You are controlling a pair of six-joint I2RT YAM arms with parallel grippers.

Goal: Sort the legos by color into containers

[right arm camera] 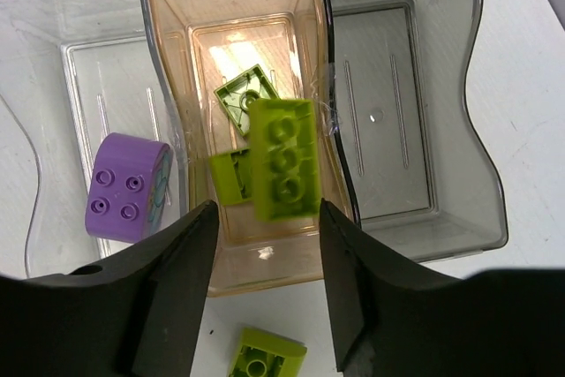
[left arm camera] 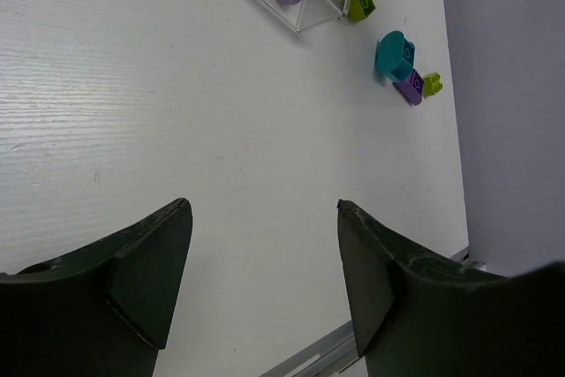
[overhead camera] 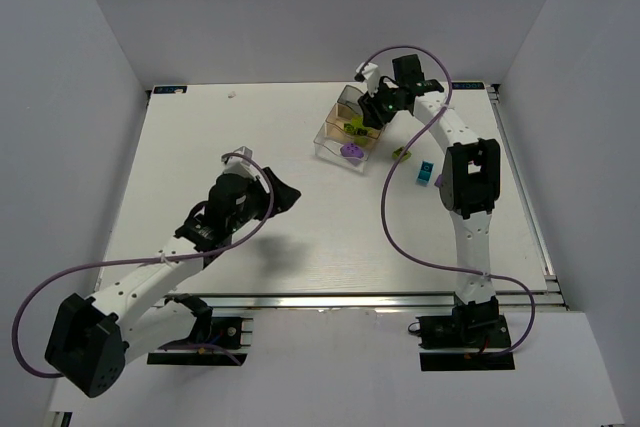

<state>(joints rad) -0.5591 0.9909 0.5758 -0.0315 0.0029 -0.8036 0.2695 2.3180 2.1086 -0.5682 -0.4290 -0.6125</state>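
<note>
Overhead, one three-compartment tray point(overhead camera: 328, 139) sits just right of top centre, open table point(overhead camera: 200, 147) leftward; left wrist: left gripper point(left arm camera: 262, 207) spread, empty, four loose bricks point(left arm camera: 395, 55) toward the table's right edge; right wrist: right gripper point(right arm camera: 267, 209) spread, unclamped lime brick point(right arm camera: 284, 169) over the amber compartment point(right arm camera: 229, 33) with two lime bricks point(right arm camera: 245, 94), one purple brick point(right arm camera: 124, 187) alongside.

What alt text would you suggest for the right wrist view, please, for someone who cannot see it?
The right gripper, jaws open, hangs over the three-compartment tray, a blurred lime brick between the jaws above the amber middle compartment. Two lime pieces lie inside; a purple brick sits in the adjacent clear compartment.
</note>
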